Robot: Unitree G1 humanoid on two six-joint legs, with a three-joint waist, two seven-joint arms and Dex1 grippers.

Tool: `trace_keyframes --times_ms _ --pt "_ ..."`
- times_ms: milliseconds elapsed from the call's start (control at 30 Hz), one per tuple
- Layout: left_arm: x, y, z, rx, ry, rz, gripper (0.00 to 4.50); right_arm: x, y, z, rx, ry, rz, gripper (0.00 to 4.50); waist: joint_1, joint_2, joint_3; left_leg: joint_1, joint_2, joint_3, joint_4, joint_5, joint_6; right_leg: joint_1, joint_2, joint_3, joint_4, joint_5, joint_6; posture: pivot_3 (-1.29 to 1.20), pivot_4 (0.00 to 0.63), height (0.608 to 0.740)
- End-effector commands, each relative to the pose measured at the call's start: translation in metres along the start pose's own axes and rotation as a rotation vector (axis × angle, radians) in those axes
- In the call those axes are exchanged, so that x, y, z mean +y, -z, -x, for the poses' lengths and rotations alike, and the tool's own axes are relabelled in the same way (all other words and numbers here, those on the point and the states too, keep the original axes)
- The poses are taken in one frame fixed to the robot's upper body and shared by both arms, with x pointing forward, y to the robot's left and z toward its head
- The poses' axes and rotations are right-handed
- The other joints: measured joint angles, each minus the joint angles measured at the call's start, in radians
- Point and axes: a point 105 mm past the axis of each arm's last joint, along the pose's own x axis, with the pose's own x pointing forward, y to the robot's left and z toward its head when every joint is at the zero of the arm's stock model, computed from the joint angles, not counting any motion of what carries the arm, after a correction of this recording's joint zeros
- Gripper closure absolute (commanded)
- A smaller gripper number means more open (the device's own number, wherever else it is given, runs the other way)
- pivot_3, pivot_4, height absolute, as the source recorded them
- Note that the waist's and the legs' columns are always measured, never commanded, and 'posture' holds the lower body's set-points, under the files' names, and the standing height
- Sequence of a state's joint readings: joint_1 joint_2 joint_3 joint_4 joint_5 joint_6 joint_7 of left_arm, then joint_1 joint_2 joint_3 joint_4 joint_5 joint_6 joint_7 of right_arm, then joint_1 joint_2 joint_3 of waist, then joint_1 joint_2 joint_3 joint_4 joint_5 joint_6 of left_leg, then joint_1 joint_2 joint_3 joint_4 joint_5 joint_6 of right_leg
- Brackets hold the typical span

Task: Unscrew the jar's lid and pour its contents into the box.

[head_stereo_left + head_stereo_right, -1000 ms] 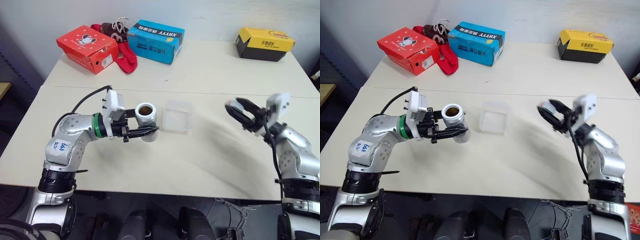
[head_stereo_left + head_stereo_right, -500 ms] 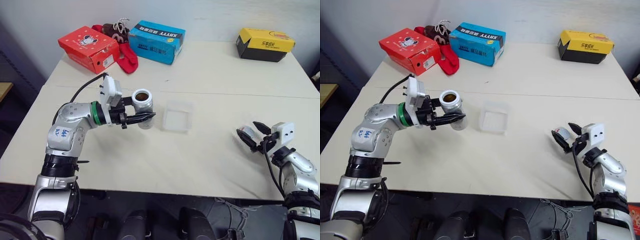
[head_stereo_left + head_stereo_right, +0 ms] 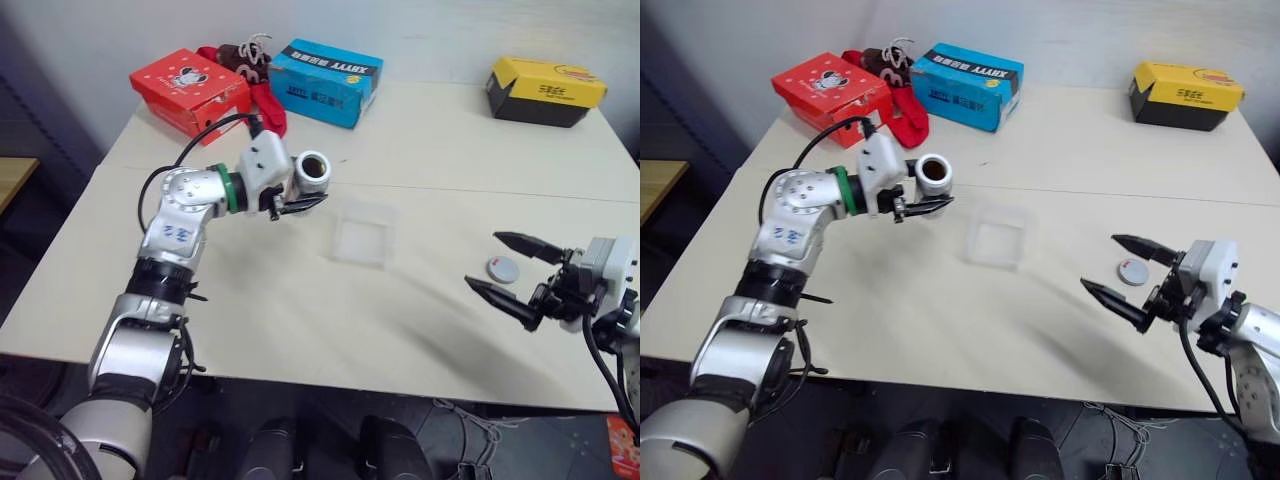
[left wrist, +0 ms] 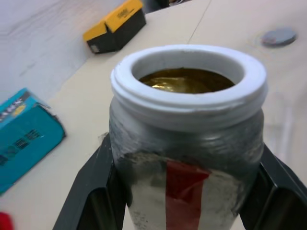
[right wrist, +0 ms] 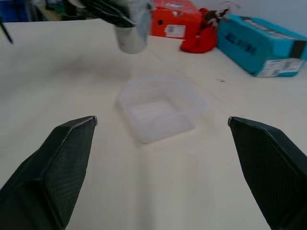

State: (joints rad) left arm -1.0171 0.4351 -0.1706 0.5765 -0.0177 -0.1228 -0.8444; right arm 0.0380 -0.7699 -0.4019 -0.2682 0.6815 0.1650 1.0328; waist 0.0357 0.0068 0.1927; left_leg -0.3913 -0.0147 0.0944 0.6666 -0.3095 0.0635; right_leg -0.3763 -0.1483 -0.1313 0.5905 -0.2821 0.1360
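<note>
Left gripper (image 3: 300, 205) clenched around the jar (image 3: 312, 172), lifted off the table (image 3: 420, 150) beside the box (image 3: 361, 231). Left wrist view reveals brownish contents (image 4: 187, 80) inside; label partly hidden. Right gripper (image 3: 506, 272) released, fingers wide, the lid (image 3: 502, 268) lying flat between them. Three shoe boxes (image 3: 328, 80) at the far edge.
</note>
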Motion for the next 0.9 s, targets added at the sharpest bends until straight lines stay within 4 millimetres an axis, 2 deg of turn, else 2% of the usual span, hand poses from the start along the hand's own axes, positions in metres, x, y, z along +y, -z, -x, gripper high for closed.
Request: trace_keyframes --times_ms 33,133,233,300,467,600,767,900 --pt "0.011 -0.016 -0.019 0.04 -0.059 -0.342 2.12 0.0 -0.015 0.003 -0.025 0.038 0.043 0.01 0.005 0.0 0.0 0.0 0.0 0.0 0.0 0.0 0.001 0.0 0.0 0.0 0.0 0.0 0.001 0.0 0.15 0.74" --pt "0.018 -0.025 -0.035 0.034 -0.142 -0.484 2.12 0.004 -0.011 0.004 -0.018 0.065 0.035 0.01 0.016 -0.002 0.001 0.0 -0.001 0.001 0.0 -0.002 0.002 0.0 -0.001 0.001 -0.001 0.001 0.001 0.0 0.15 0.74" --pt "0.019 -0.033 -0.049 0.046 -0.193 -0.719 2.12 0.007 -0.008 0.005 -0.02 0.09 0.023 0.01 0.02 -0.002 0.001 -0.001 -0.001 0.0 0.0 -0.002 0.002 -0.001 -0.001 0.0 -0.001 0.001 0.001 0.0 0.15 0.74" --pt "0.018 -0.039 -0.057 0.052 -0.231 -0.958 2.12 0.008 -0.007 0.006 -0.024 0.109 0.014 0.01 0.02 -0.003 0.002 -0.002 -0.002 0.0 0.0 -0.003 0.003 -0.002 -0.001 0.0 -0.002 0.001 0.001 0.0 0.15 0.74" --pt "0.006 -0.05 -0.075 -0.031 -0.28 -1.354 2.12 0.011 -0.002 0.007 -0.029 0.142 0.003 0.01 0.021 -0.005 0.003 -0.004 -0.002 0.0 0.0 -0.003 0.005 -0.002 -0.001 0.0 -0.003 0.001 0.001 0.0 0.15 0.74" --pt "-0.008 -0.051 -0.083 -0.123 -0.315 -1.657 2.12 0.015 -0.002 0.009 -0.043 0.168 -0.011 0.01 0.022 -0.005 0.003 -0.006 -0.002 -0.001 0.0 -0.004 0.005 -0.003 -0.002 0.0 -0.003 0.001 0.002 0.0 0.15 0.74" --pt "-0.015 -0.05 -0.089 -0.157 -0.379 -1.877 2.12 0.021 -0.001 0.009 -0.053 0.184 -0.029 0.01 0.021 -0.006 0.003 -0.017 -0.002 0.001 0.003 -0.003 0.006 -0.015 -0.002 0.001 0.002 0.001 0.002 0.0 0.15 0.74" --pt "-0.021 -0.052 -0.092 -0.193 -0.426 -1.982 2.12 0.023 -0.001 0.007 -0.062 0.194 -0.04 0.01 0.02 -0.006 0.003 -0.017 -0.002 0.001 0.004 -0.002 0.007 -0.016 -0.002 0.001 0.002 0.001 0.002 0.0 0.15 0.74"
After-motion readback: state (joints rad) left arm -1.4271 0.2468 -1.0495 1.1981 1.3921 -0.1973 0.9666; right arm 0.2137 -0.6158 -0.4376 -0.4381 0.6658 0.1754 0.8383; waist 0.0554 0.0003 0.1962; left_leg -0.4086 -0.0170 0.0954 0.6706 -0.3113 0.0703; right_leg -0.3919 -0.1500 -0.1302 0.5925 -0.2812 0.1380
